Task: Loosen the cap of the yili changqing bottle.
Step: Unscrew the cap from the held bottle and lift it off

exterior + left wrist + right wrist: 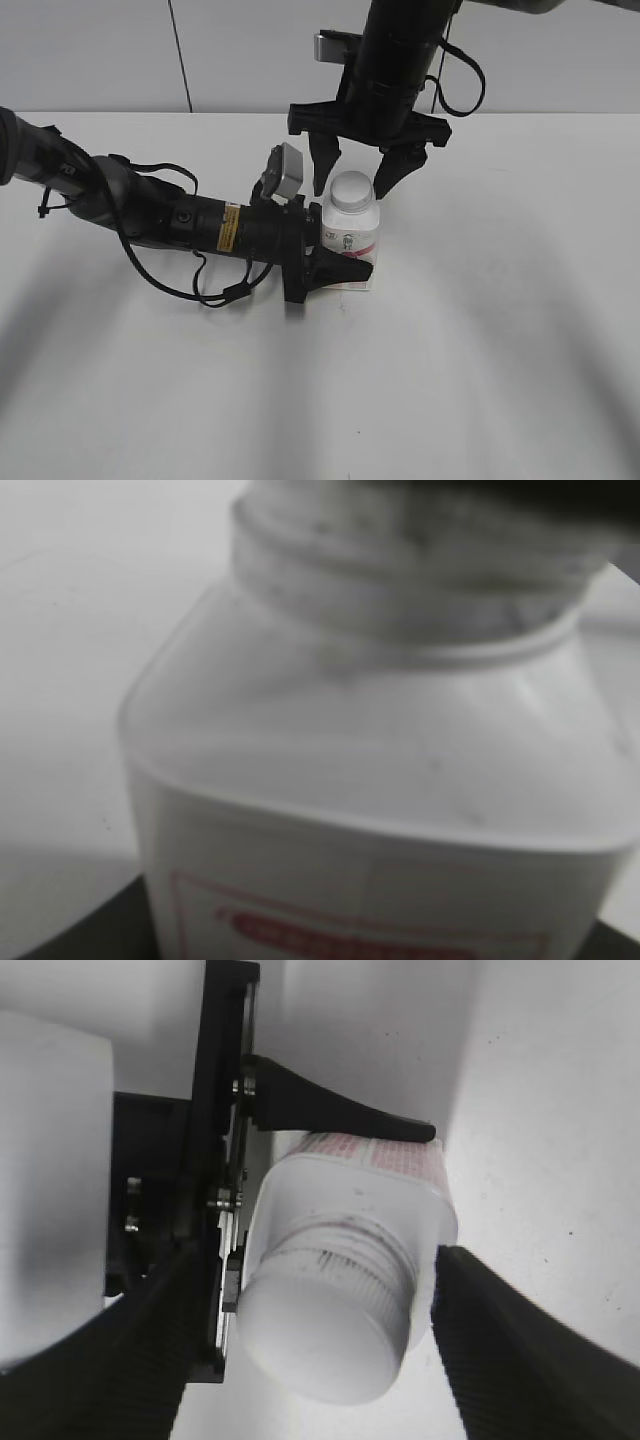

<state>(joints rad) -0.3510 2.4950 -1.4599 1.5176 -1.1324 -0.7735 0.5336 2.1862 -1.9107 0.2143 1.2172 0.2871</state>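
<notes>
The yili changqing bottle [350,238] stands upright on the white table, white with a pink-red label. Its white ribbed cap [351,190] sits on the neck. My left gripper [335,262] reaches in from the left and is shut on the bottle's body. The left wrist view is filled by the bottle's shoulder [380,760] and the cap's ribbed side [420,570]. My right gripper [357,170] hangs open over the cap, one finger on each side, not touching. The right wrist view shows the cap [325,1330] between the open fingers [312,1345] and the bottle [350,1195] below.
The white table [500,350] stretches around the bottle. A grey wall with a vertical seam stands behind. The left arm and its cables [150,215] lie low across the table's left side.
</notes>
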